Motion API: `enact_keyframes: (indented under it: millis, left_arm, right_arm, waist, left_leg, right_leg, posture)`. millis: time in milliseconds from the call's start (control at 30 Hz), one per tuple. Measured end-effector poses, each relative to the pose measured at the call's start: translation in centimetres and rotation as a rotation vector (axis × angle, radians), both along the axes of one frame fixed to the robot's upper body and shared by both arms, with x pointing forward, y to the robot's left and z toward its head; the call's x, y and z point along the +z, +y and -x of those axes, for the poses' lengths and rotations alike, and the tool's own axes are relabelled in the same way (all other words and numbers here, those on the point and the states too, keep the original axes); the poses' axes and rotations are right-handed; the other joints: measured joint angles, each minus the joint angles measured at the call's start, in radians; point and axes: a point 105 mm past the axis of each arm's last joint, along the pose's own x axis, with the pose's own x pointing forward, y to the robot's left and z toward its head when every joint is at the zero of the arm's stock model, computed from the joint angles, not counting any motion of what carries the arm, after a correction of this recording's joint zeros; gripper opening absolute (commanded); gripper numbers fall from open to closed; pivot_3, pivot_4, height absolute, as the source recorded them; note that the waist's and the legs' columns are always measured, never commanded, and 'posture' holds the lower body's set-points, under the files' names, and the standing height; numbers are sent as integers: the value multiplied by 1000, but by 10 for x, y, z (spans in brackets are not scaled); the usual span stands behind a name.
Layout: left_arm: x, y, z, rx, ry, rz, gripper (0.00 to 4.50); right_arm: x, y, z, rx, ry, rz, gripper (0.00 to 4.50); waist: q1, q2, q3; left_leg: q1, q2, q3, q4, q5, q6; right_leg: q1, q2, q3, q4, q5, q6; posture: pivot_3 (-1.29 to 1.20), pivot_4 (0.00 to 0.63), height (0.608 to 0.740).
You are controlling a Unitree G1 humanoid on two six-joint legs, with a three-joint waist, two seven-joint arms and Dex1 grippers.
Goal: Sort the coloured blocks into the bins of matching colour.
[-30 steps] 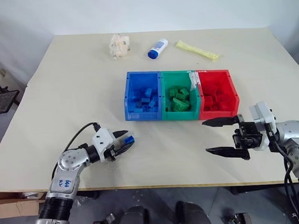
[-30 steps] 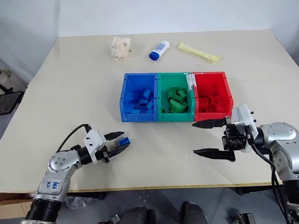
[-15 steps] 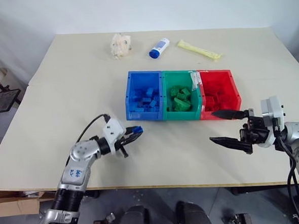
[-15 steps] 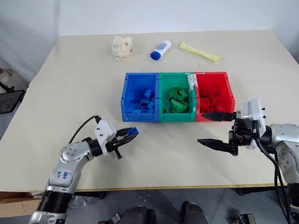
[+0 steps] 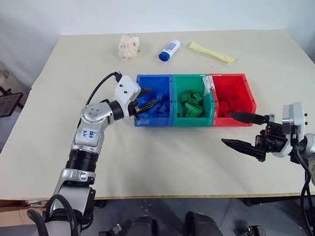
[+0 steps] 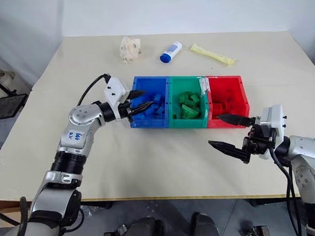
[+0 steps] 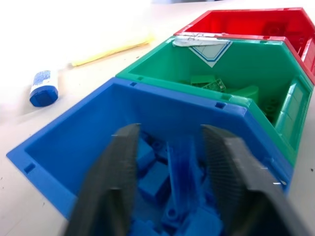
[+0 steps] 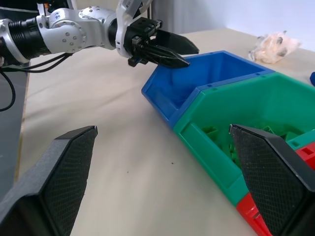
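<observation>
Left claw over blue bin (bottle well beyond).

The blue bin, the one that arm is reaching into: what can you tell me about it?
The blue bin is an open-top rectangular box of smooth bright plastic, standing upright on the table as the leftmost of three joined bins, its side against the green bin. A heap of small blue blocks lies inside. The left gripper hangs over its near left corner, jaws parted.
</observation>
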Motion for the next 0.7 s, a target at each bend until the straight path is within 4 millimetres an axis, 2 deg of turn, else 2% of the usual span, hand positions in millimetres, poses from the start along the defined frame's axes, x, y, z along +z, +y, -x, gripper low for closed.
enact_keyframes:
  millis: [133,167,300,400,500,600,700]
  left_arm:
    - [4,-2,1,-51,16,3,4344]
    - [7,-2,2,-64,9,6,4472]
    - [11,4,6,-105,-2,6,4472]
    - [8,12,14,-151,57,42,4472]
    - [-3,40,29,-159,119,57,4472]
    - [-26,80,46,-106,208,18,4472]
    - [-27,95,55,-88,220,29,4472]
  right_arm:
    - [0,-2,0,-15,-2,-1,4500]
    - [1,-2,0,-13,-3,0,4500]
    - [2,-5,0,-6,-2,18,4500]
    - [5,-11,-6,-3,-4,45,4500]
    - [3,-27,-13,-25,14,103,4500]
    - [-3,-47,-17,-59,61,143,4500]
    - [-5,-54,-21,-52,76,158,4500]
  waist:
    - [1,-1,1]
    - [0,-1,1]
    - [-2,-1,1]
    - [-3,-1,1]
    - [-15,-1,1]
    - [-28,-1,1]
    - [-23,-1,1]
  left_leg:
    - [0,0,0,0,0,0]
    - [0,0,0,0,0,0]
    - [0,0,0,0,0,0]
    - [0,0,0,0,0,0]
    - [0,1,-1,0,0,0]
    - [0,1,-1,-1,0,0]
    - [0,0,-2,1,1,1]
  right_leg:
    - [0,0,0,0,0,0]
    - [0,0,0,0,0,0]
    - [0,0,0,0,0,0]
    - [0,0,0,0,0,0]
    - [0,0,0,0,0,0]
    - [0,0,2,0,0,0]
    - [1,-2,6,0,0,0]
  posture:
    - [0,150,740]
    - [0,150,740]
    - [0,150,740]
    - [0,150,740]
    - [0,150,740]
    - [0,150,740]
    - [0,150,740]
